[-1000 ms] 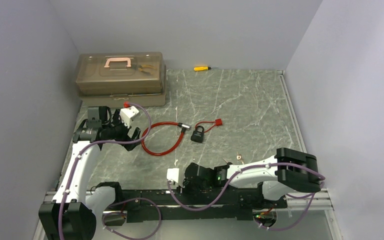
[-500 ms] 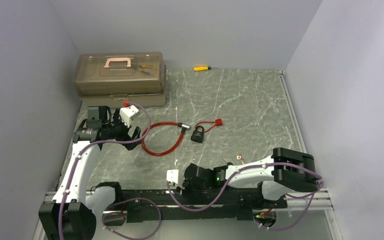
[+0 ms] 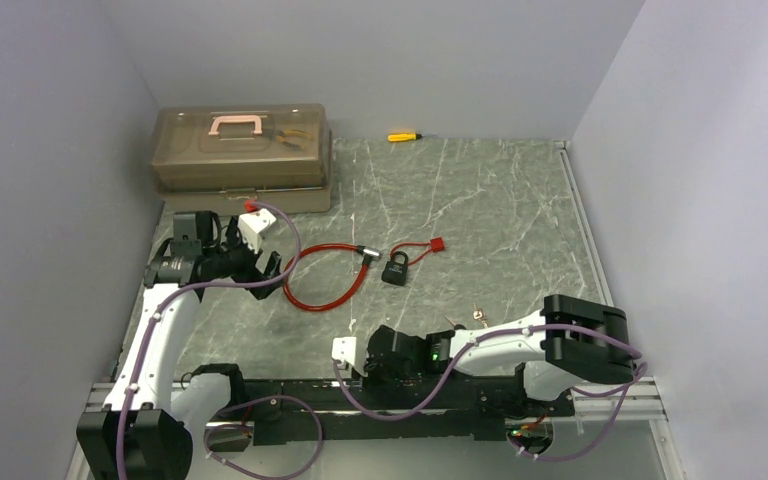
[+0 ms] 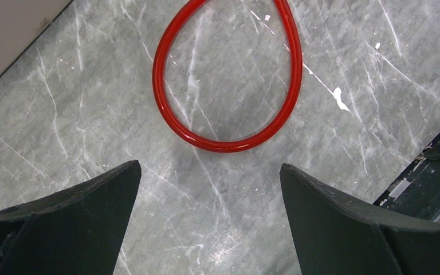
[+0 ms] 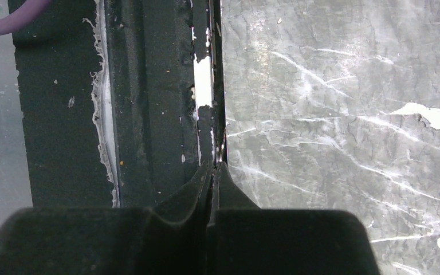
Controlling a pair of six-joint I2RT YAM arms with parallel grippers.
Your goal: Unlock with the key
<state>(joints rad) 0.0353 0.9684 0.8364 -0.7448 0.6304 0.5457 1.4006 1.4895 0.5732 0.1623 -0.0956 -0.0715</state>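
Top external view, starting at the left: a brown toolbox (image 3: 243, 150) sits against the back wall. Just in front of it the left gripper (image 3: 268, 266) hangs low over the marble table (image 3: 500, 210). Its jaws are spread wide with nothing between them, and its wrist camera looks down on the near end of the red cable (image 4: 223, 146) loop. The right gripper (image 3: 360, 372) is pinched fully closed and empty over the black rail (image 5: 149, 86) at the table's near edge. Further along, past the cable, is the black padlock (image 3: 395, 268), which lies flat mid-table with a red tag (image 3: 438, 243) just beyond it. A yellow screwdriver (image 3: 404, 136) lies by the back wall. The key (image 3: 478, 314), small and hard to make out, lies on the table just beside the right arm's forearm, well apart from the padlock.
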